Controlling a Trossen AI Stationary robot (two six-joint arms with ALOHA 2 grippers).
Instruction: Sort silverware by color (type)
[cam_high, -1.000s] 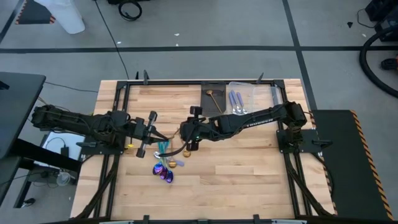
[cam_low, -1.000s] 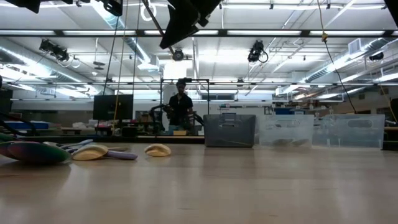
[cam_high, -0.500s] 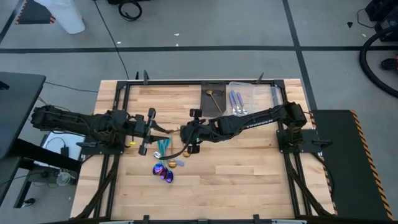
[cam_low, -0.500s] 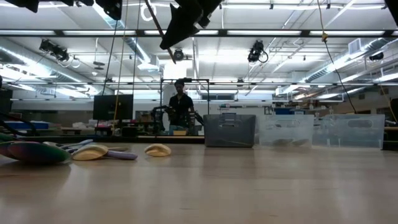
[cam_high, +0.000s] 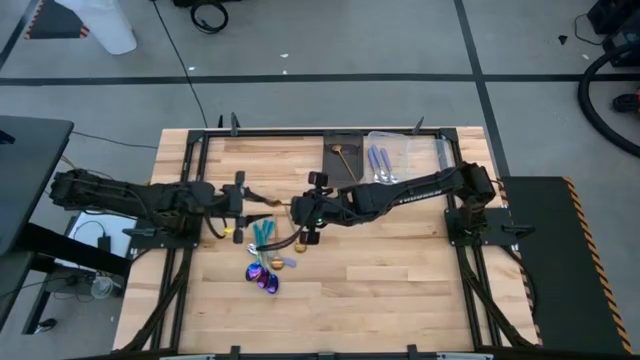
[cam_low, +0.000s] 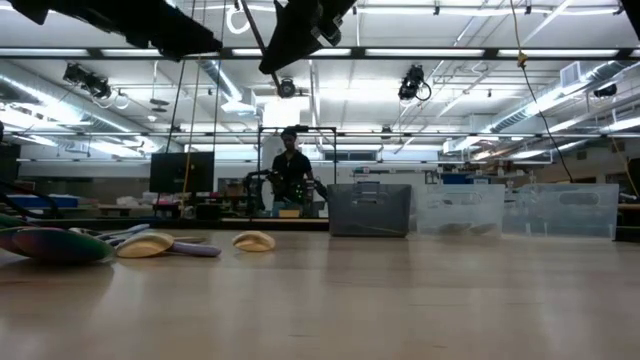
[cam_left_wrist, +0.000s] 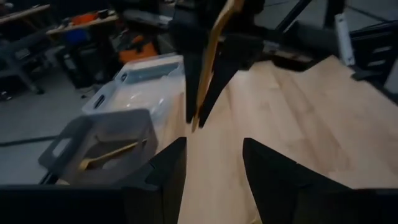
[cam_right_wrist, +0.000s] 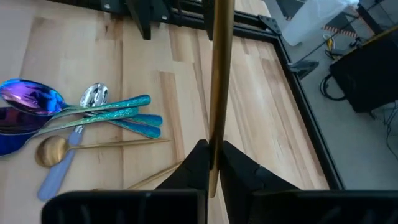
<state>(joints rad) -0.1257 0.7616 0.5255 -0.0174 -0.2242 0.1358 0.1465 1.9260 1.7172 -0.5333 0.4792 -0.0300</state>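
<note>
Our right gripper (cam_right_wrist: 211, 163) clamps a gold utensil (cam_right_wrist: 219, 74) by the end of its handle; left gripper (cam_left_wrist: 214, 163), apart, faces it.

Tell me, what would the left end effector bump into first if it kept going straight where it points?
Probably the gold utensil, which the right end effector grips right in front of the open left end effector. Depth is hard to judge, so it might slip just past.

Two gold spoon bowls (cam_low: 145, 245) lie on the wooden table (cam_low: 400, 300), just beside an iridescent spoon (cam_low: 55, 245); well beyond them stands a dark bin (cam_low: 369, 210).
</note>
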